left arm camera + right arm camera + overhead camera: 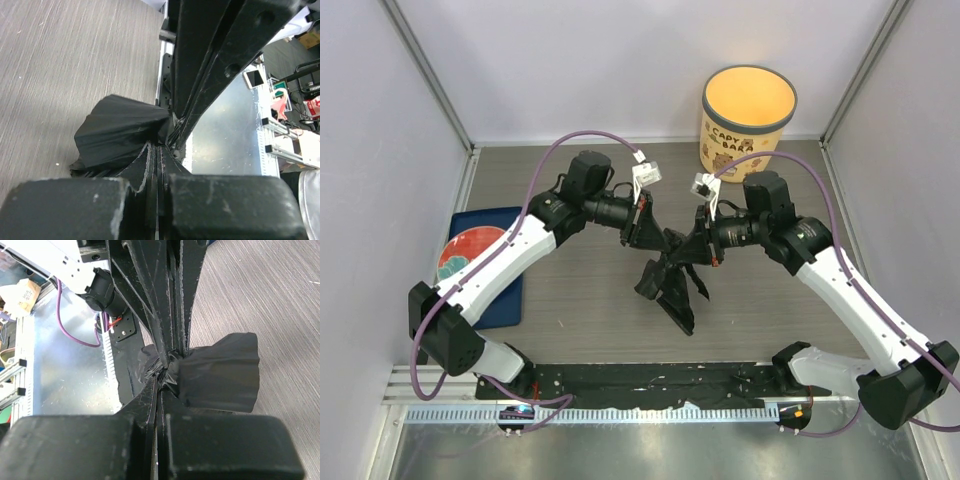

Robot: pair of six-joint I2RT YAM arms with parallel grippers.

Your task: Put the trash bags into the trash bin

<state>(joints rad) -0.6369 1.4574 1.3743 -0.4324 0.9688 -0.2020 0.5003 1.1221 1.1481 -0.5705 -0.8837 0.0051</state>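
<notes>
Both the left gripper (658, 240) and right gripper (685, 247) pinch the trash bag (672, 295) tight at mid-frame, well apart from the trash bin (748, 125) at upper right; uneven pulling could tear or drop the film.

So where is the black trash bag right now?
In the top view the trash bag is at mid-table, pinched in both sets of jaws, with the trash bin standing beyond it at the far right.
</notes>
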